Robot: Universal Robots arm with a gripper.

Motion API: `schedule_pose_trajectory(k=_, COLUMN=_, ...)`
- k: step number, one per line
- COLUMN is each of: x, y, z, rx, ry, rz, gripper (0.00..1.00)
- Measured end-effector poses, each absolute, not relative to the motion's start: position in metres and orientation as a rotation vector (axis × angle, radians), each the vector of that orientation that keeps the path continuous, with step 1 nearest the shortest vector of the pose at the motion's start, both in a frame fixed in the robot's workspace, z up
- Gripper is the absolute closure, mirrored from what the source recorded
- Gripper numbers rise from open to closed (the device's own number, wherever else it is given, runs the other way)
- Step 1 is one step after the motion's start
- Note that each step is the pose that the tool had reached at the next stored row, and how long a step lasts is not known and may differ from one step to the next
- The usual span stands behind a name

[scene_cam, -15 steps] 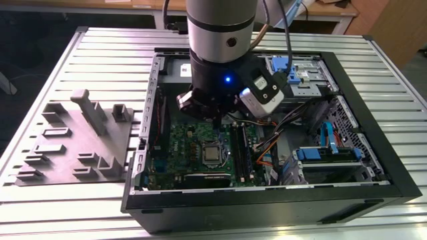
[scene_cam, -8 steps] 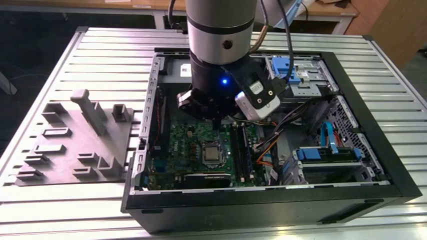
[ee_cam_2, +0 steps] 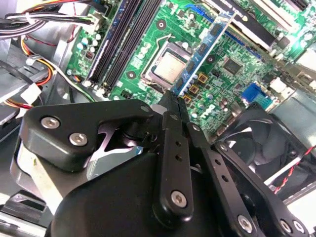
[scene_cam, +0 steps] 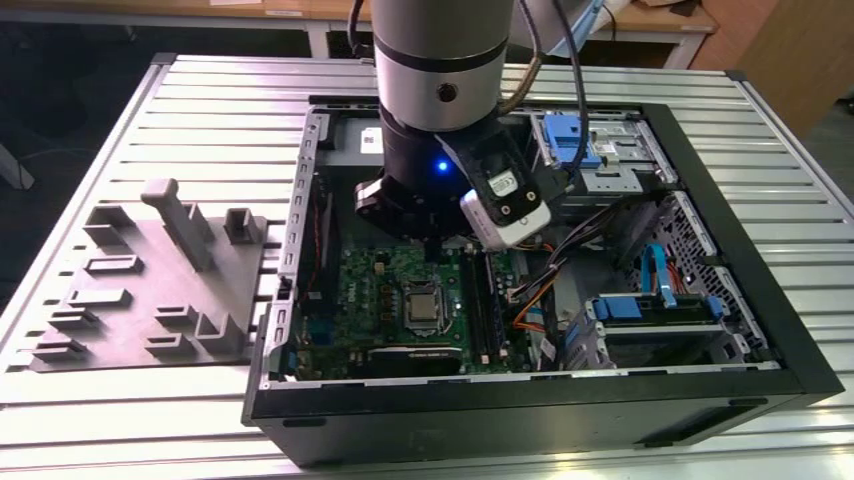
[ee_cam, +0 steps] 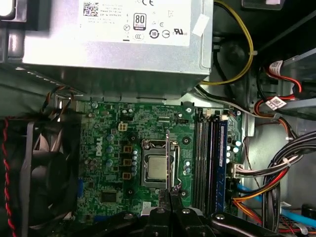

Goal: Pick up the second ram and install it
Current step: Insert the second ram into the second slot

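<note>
While I am watching the second wrist view, I am seeing the tool (ee_cam_2: 171,98) clamped on one end of the memory stick (ee_cam_2: 202,49), with its fingers drawn together on the board. The stick is pointing away from the fingertips, edge-on, and is hanging above the green motherboard (ee_cam_2: 237,47) just beside the processor (ee_cam_2: 169,66). It is sitting apart from the long black memory slots (ee_cam_2: 123,34) and is not seated in any of them.

In the first wrist view, I am noting a dark blue strip running along the slot nearest the coloured cables (ee_cam: 276,173). A black fan (ee_cam: 44,173) is sitting at the opposite edge of the motherboard, and the silver power supply (ee_cam: 113,54) is bordering the board's far edge.

In the exterior view, the arm (scene_cam: 441,60) is reaching down into the open computer case (scene_cam: 534,420), which is standing on the slatted desk (scene_cam: 200,110). A grey tray (scene_cam: 147,300) is lying on the desk at the exterior view's left, just beside the case.
</note>
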State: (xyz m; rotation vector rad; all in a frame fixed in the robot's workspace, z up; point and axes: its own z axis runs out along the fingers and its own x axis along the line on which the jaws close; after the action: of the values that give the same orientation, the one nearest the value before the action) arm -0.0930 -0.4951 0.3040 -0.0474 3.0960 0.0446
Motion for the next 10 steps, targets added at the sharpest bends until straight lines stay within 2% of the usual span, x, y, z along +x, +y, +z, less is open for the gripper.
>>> schedule_pose_trajectory(k=10, x=-0.08, y=-0.495, z=0.303, rx=-0.047, ry=3.096, rz=0.045, gripper=0.88)
